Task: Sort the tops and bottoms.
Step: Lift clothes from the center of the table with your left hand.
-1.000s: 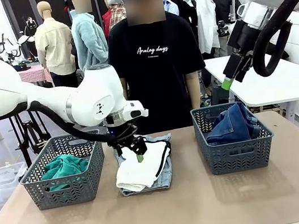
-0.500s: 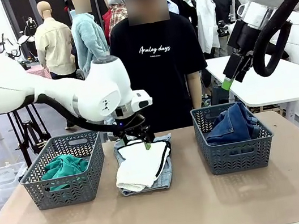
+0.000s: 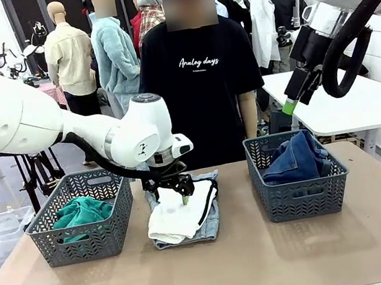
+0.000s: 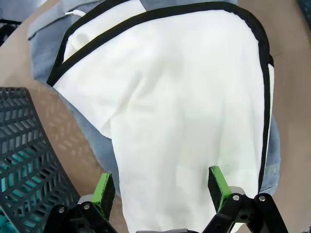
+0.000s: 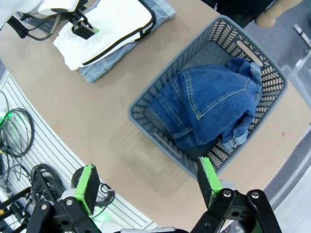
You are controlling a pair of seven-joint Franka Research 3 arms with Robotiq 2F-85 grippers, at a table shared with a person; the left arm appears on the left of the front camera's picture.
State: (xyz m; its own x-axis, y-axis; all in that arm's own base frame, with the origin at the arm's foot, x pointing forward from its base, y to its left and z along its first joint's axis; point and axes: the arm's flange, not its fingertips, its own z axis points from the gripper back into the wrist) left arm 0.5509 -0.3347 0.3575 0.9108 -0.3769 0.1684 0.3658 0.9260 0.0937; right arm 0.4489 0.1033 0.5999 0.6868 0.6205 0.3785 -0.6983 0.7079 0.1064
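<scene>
White shorts with black trim (image 3: 179, 216) lie folded on light blue denim shorts (image 3: 210, 227) at mid-table. My left gripper (image 3: 183, 193) hangs open just over the white shorts (image 4: 184, 97), its green pads wide apart, gripping nothing (image 4: 160, 187). The teal-green top (image 3: 78, 211) lies in the left basket (image 3: 83, 244). Dark blue jeans (image 3: 295, 158) fill the right basket (image 3: 303, 200). High above that basket is my right gripper (image 3: 290, 104), open and empty (image 5: 147, 179), looking down on the jeans (image 5: 209, 107).
A person in a black T-shirt (image 3: 200, 90) stands at the far edge behind the pile, arms down. The left basket's wall (image 4: 24, 145) is close beside my left fingers. Bare table stretches along the front and between the pile and the right basket (image 5: 160, 141).
My left gripper rose and swung a little towards the far side, then came back down over the white shorts, open throughout. The right arm has not moved.
</scene>
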